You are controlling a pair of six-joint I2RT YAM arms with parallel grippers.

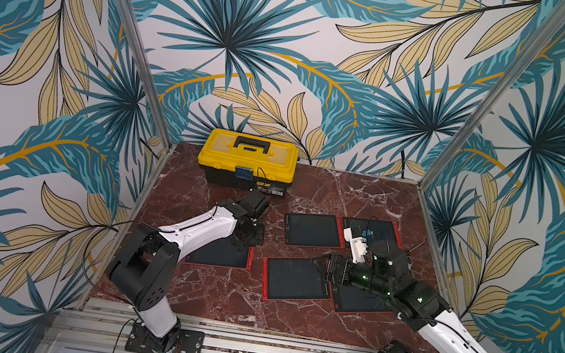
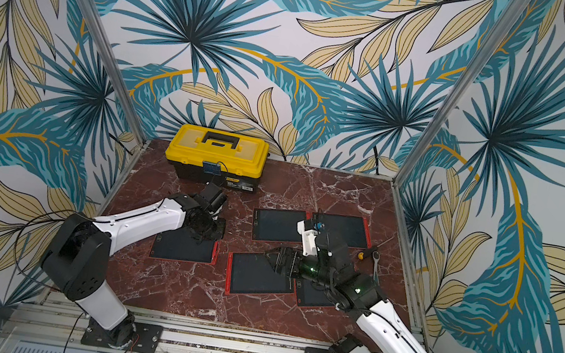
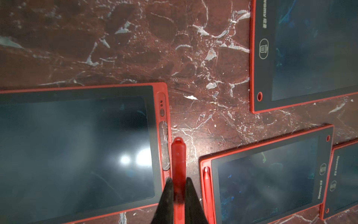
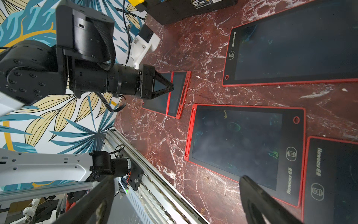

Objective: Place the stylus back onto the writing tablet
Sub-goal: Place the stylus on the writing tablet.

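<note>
while the left gripper [image 3: 178, 181] is clamped on the red stylus [image 3: 178, 155], the stylus hangs just beside the empty slot [image 3: 164, 145] on the red edge of the tablet [image 3: 77, 135], not yet seated, and the right gripper [image 4: 176, 178] hovers wide open and empty near a second tablet [image 4: 242, 145].

Yellow toolbox [image 1: 247, 157], lid shut, at the back of the red marble tabletop [image 1: 328, 192]; leaf-patterned walls [image 1: 294, 35] around it.
</note>
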